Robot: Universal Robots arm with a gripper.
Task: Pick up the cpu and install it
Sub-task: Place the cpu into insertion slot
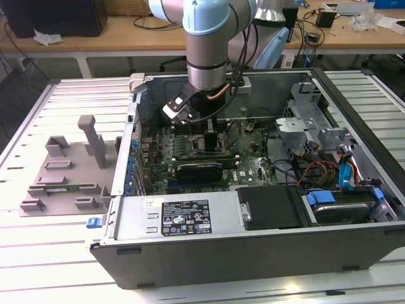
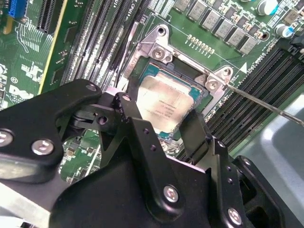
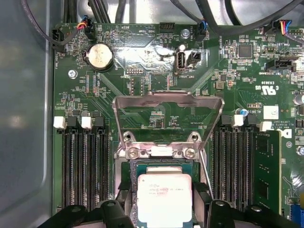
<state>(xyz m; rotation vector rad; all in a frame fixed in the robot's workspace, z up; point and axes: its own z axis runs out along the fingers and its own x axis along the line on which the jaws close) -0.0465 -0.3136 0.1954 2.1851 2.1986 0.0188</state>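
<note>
A big computer case [image 1: 253, 247] lies open on a table [image 1: 38, 266] made of pale metal strips. The robot arm [image 1: 205, 38] comes down from above into the case, and its gripper [image 1: 205, 133] is low over the green motherboard [image 3: 156, 61]. The cpu [image 2: 164, 102] is a small square chip with a shiny silver top. It lies flat, silver side up, inside the socket [image 2: 156, 47] on the motherboard. The black gripper is right at the cpu, with its dark metal on two sides of the chip. I cannot tell if the gripper is holding the cpu tight or has let it go. I also cannot tell if the chip is all the way down in the socket. The socket's metal lid [image 3: 168, 102] is flipped up and open, just past the chip. A thin metal lever [image 2: 266, 104] sticks out beside the socket. Long black memory slots [image 3: 83, 166] run on both sides of the socket, and one green memory stick [image 3: 267, 171] stands in a slot. A round silver battery [image 3: 99, 56] sits on the board, well apart from the chip. Outside the case, on the exterior view's left, a grey plastic fixture [image 1: 63, 171] rests on the table
</note>
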